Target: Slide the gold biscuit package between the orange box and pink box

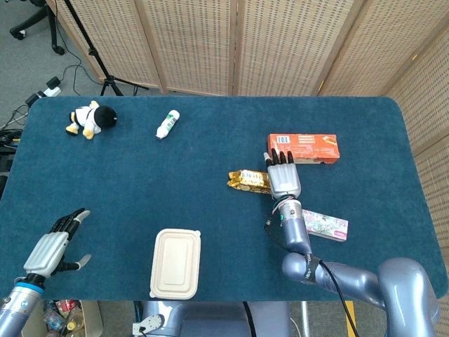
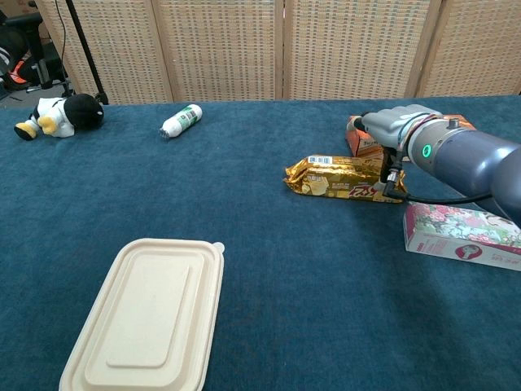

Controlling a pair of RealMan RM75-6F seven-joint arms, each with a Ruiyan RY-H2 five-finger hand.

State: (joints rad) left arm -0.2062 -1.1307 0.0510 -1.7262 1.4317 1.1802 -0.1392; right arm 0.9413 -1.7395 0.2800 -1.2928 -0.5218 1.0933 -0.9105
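My right hand (image 1: pixel 283 180) is held flat, back up, over the right end of the gold biscuit package (image 1: pixel 248 180); its fingers (image 1: pixel 278 159) stretch straight toward 12 o'clock, tips reaching the near edge of the orange box (image 1: pixel 304 147); it grips nothing, though from the chest view I cannot tell how firmly, if at all, the palm presses on the wrapper; there the right hand (image 2: pixel 392 125) sits above the package's (image 2: pixel 335 177) right end with the orange box (image 2: pixel 358 140) just behind it.

The package lies lengthwise on the blue bench (image 1: pixel 175 182), its left end sticking out at 9 o'clock from my hand; it is just below the orange box and at about 10 o'clock from the pink box (image 1: pixel 324 225), which lies near the bench's front edge beside my forearm; in the chest view the pink box (image 2: pixel 461 236) is close to the package's right end, slightly apart.

My left hand (image 1: pixel 52 247) hovers at the bench's near-left corner, fingers spread and holding nothing.

Elsewhere: a cream lidded container (image 1: pixel 175 263) at 6 o'clock of the bench; a small white bottle (image 1: pixel 168 125) and a plush penguin (image 1: pixel 90 120) at the far-left side.
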